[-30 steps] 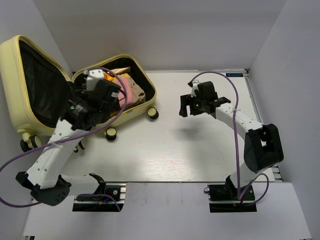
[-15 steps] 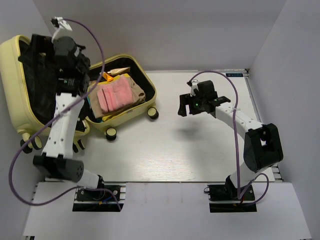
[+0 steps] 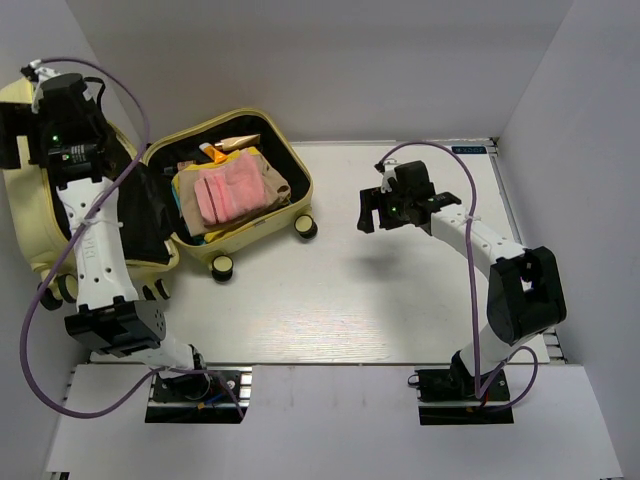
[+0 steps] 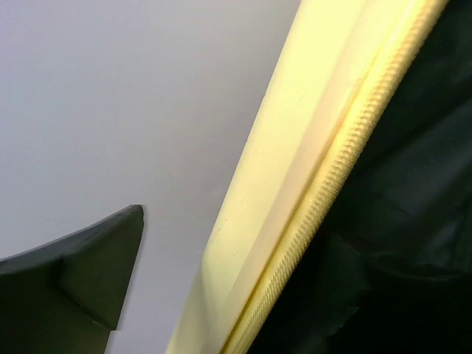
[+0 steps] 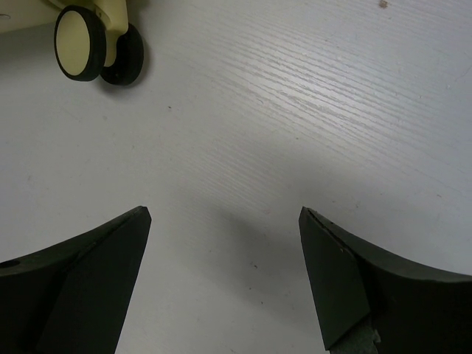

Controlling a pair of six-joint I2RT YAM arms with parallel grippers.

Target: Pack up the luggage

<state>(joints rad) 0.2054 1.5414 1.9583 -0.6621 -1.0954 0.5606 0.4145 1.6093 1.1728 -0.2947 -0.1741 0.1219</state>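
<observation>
The luggage (image 3: 292, 170), a pale yellow hard-shell suitcase, lies open at the back left. Its base holds a folded pink cloth (image 3: 225, 190), a tan item (image 3: 272, 182) and a yellow-orange item (image 3: 214, 153). Its black-lined lid (image 3: 24, 215) stands up at the far left. My left gripper (image 3: 13, 135) is raised at the lid's upper edge. In the left wrist view the yellow zippered rim (image 4: 295, 147) runs between the jaws; one finger (image 4: 81, 273) shows outside it and the other is hidden. My right gripper (image 3: 372, 212) is open and empty above the table (image 5: 280, 110).
The suitcase's wheels (image 3: 305, 227) (image 3: 222, 265) face the middle of the table; one wheel (image 5: 81, 50) shows at the top left of the right wrist view. White walls stand close at the left, back and right.
My left arm has swung from over the suitcase base up and to the left, to the lid's top edge, uncovering the pink cloth. The right arm has not moved.
</observation>
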